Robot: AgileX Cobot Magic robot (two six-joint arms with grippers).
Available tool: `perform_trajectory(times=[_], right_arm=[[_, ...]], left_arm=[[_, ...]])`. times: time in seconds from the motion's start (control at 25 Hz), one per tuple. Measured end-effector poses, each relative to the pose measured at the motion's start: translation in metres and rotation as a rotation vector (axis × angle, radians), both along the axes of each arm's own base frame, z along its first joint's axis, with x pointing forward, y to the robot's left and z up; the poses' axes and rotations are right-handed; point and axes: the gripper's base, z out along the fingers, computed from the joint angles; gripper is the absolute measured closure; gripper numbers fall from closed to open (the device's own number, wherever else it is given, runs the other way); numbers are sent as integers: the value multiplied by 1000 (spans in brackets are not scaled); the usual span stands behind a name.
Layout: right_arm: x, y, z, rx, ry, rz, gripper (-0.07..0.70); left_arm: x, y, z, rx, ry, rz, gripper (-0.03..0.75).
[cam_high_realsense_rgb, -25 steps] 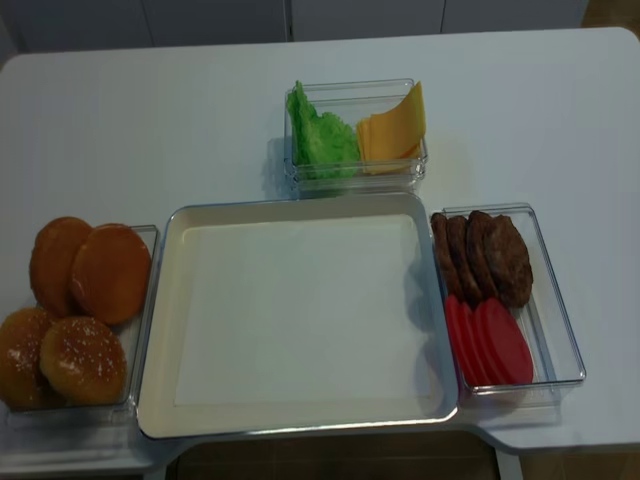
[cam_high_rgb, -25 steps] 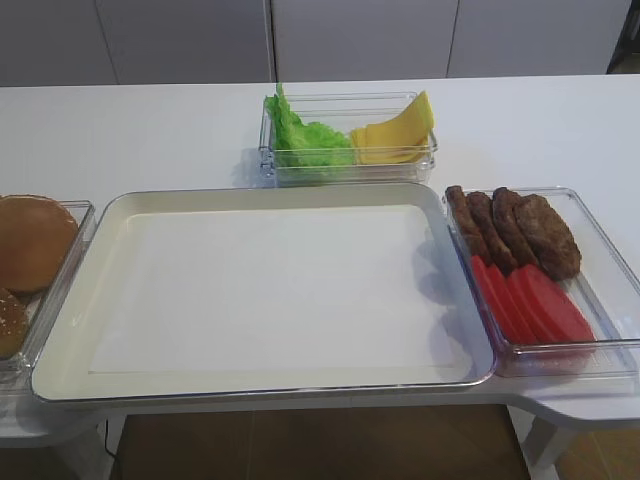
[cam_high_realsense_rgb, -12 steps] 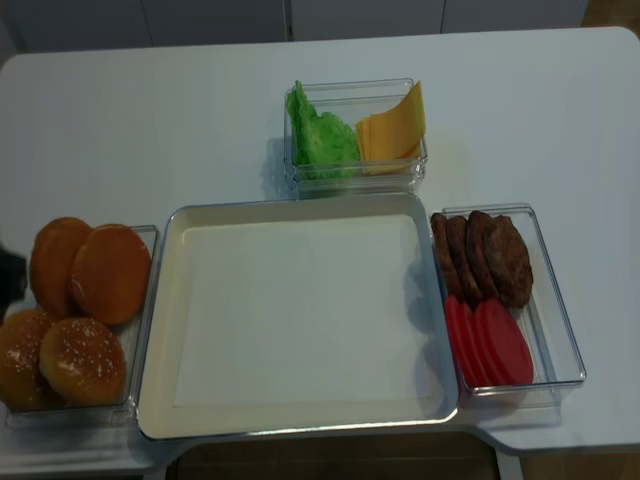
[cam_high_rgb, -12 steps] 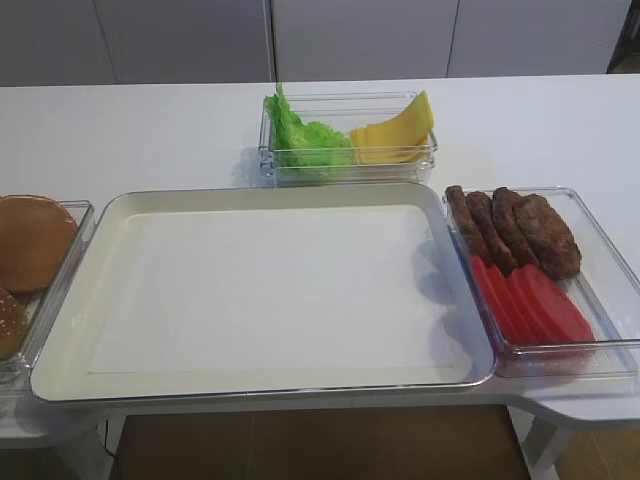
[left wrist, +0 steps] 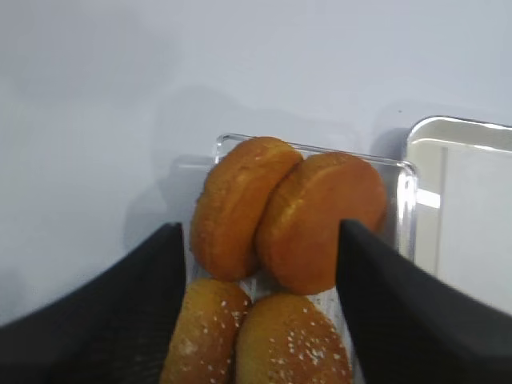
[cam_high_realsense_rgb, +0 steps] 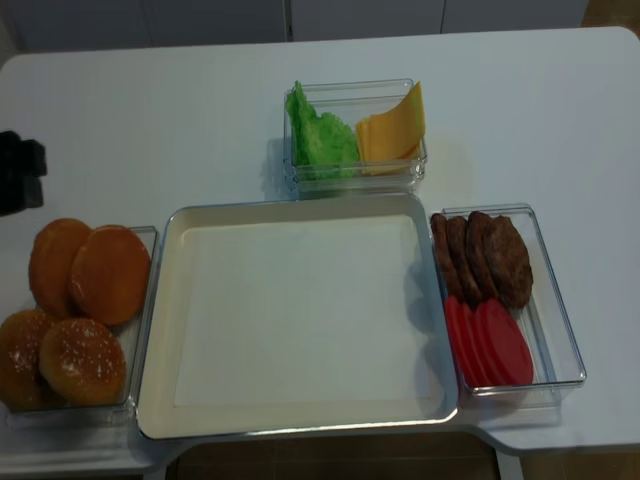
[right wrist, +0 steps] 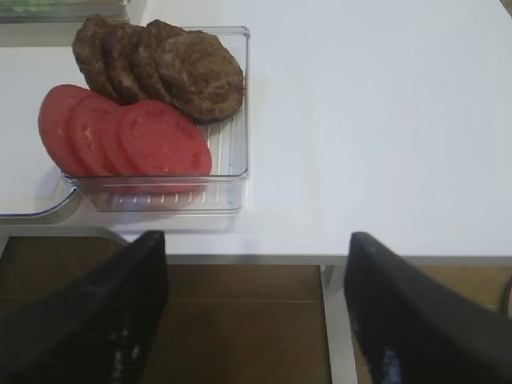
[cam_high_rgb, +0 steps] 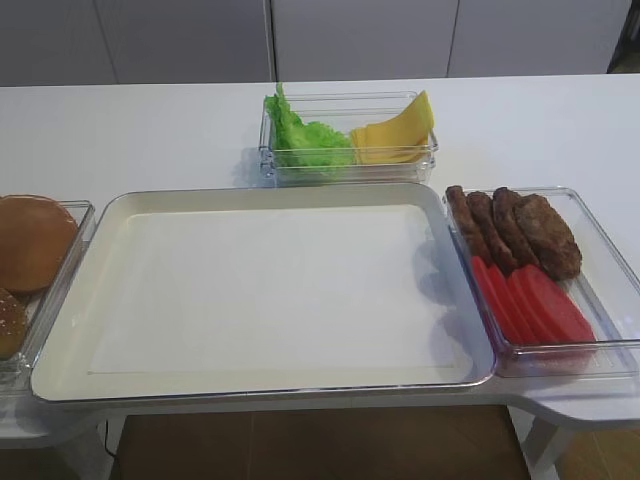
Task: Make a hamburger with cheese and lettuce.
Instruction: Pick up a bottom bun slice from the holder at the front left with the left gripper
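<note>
Two smooth golden-brown bun halves (cam_high_realsense_rgb: 110,272) lean together in a clear bin at the left, and they also show in the left wrist view (left wrist: 320,220). No pale cut face shows. Lettuce (cam_high_realsense_rgb: 318,138) and cheese slices (cam_high_realsense_rgb: 392,128) share a clear bin at the back. My left gripper (left wrist: 262,320) is open and empty near the smooth buns. A black part of the left arm (cam_high_realsense_rgb: 18,172) shows at the left edge. My right gripper (right wrist: 256,320) is open and empty over the floor, off the table's front edge.
A large cream tray (cam_high_realsense_rgb: 300,310) fills the middle. A clear bin at the right holds dark patties (cam_high_realsense_rgb: 485,255) and tomato slices (cam_high_realsense_rgb: 490,340). It also shows in the right wrist view (right wrist: 232,172).
The black part of the left arm has come in at the left edge of the overhead view and moved toward the far side of the bun bin. The food has not moved.
</note>
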Motion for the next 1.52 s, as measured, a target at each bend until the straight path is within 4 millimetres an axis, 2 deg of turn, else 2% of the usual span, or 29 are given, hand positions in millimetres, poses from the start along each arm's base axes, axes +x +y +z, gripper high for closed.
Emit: perform_trajectory(times=[0.28, 0.6, 1.0, 1.52], right_arm=[[0, 0, 0, 0, -2, 0, 112], [0, 0, 0, 0, -2, 0, 144], [0, 0, 0, 0, -2, 0, 153], [0, 0, 0, 0, -2, 0, 174]], left_arm=[[18, 29, -31, 79, 198, -169, 288], [51, 56, -42, 10, 226, -328, 288], [74, 55, -57, -58, 268, -579, 288], [85, 58, -80, -95, 328, -623, 290]])
